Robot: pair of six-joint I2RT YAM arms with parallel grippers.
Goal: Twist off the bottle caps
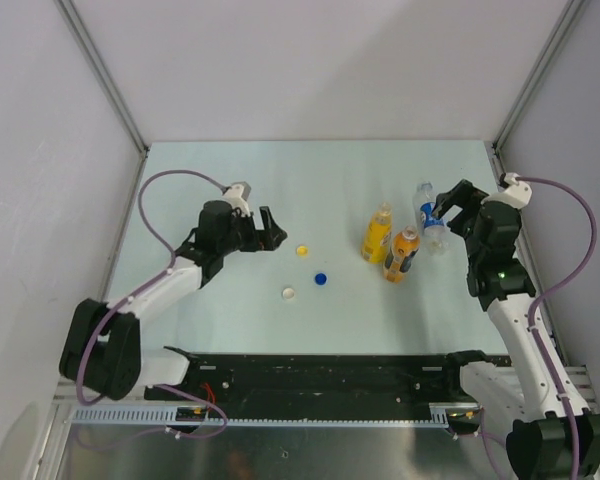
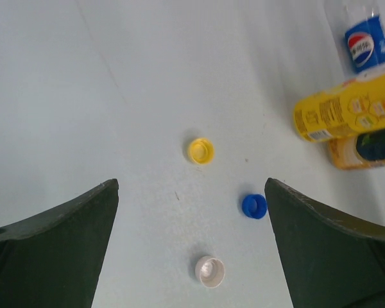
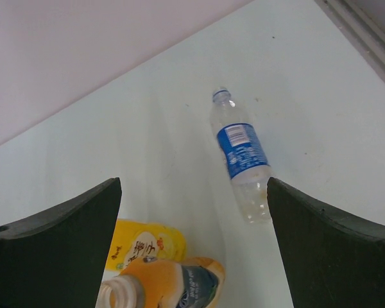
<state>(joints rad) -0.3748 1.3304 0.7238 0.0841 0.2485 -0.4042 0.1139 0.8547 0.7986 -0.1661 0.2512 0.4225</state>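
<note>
1. At far left, the left end effector [image 2: 191, 185] hangs over the pale worktop [image 1: 230, 180], its two dark fingers spread wide and holding nothing.
2. Three loose bottle caps lie on the bare surface just ahead of it, each apart from the others and none of them on a bottle.
3. The white cap [image 1: 289, 293] is the leftmost of the three and the nearest to the arm bases.
4. The yellow-orange cap [image 1: 302, 250] lies farther back, and the blue cap [image 1: 321, 279] lies to the right, between the other two in depth.
5. Right of centre, three bottles are grouped close together, well apart from the caps.
6. The tall yellow juice bottle [image 1: 377, 234] comes first, with the shorter dark-labelled orange bottle [image 1: 402, 254] just beside it; the right wrist view shows the orange one's open mouth.
7. The clear water bottle [image 1: 430, 217] with its blue label is the rightmost of the three, its neck bare.
8. At far right, the right end effector [image 3: 194, 183] sits near the water bottle, its fingers also fully parted and gripping nothing.
</note>
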